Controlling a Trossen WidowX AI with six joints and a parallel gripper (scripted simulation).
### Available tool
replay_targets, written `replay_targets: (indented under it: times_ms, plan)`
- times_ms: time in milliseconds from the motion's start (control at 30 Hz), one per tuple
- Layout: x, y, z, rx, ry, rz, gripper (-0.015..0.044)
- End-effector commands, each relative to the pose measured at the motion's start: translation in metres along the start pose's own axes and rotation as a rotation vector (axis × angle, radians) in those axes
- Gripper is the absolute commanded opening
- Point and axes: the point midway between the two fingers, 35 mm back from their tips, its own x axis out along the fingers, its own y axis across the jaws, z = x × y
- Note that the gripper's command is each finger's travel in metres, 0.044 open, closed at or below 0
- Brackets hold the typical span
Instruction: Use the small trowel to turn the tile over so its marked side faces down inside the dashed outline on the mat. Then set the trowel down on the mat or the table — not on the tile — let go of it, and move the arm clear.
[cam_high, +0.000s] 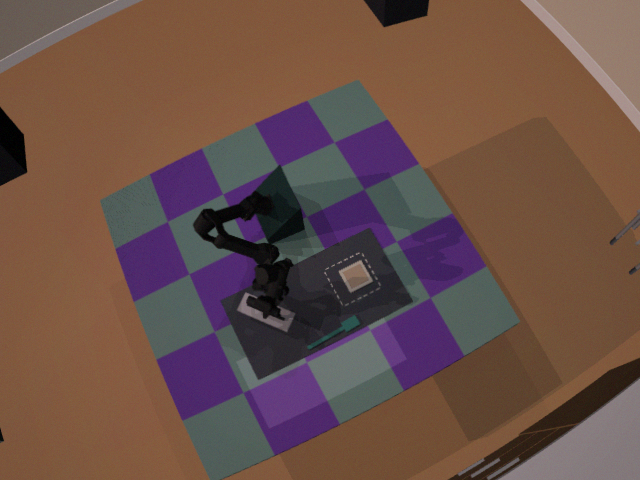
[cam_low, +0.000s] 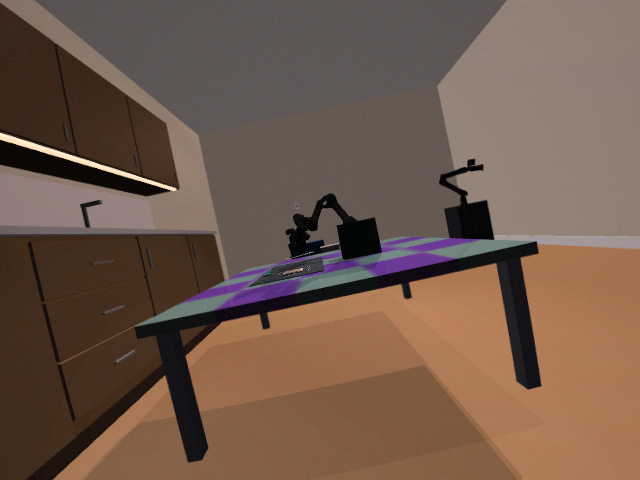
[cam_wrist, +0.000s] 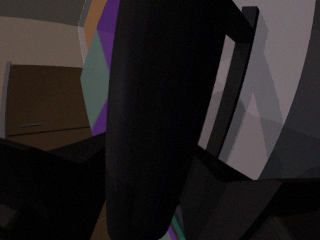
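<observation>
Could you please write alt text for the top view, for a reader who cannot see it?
A black robot gripper grips a pale-bladed trowel over the left part of a dark mat. To the right, a square tile lies inside a dashed outline; a teal tool lies near the mat's lower edge.

The arm (cam_high: 237, 211) (cam_low: 338, 207) is rooted beside the mat (cam_high: 258, 359) (cam_low: 263, 280) (cam_wrist: 301, 155), apart from its edge. Its elbow (cam_high: 204, 221) (cam_low: 328, 199) bends sharply, off to the side of the mat and high above its level; from there the forearm (cam_high: 242, 246) (cam_low: 316, 212) slopes down toward the mat. The wrist (cam_high: 271, 276) (cam_low: 298, 222) is angled downward near the mat's edge, and the gripper (cam_high: 264, 305) (cam_low: 297, 249) (cam_wrist: 151, 136) sits low over the mat, fingers clamped on the trowel's dark handle
</observation>
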Motion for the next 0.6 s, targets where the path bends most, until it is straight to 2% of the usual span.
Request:
replay_targets:
  times_ms: [0,267,567]
  plan:
    - [0.007,0.005,0.015,0.095,-0.088,0.004,0.0000]
    - [0.021,0.001,0.047,0.255,-0.269,-0.009,0.0000]
    - [0.024,-0.002,0.047,0.258,-0.273,-0.009,0.0000]
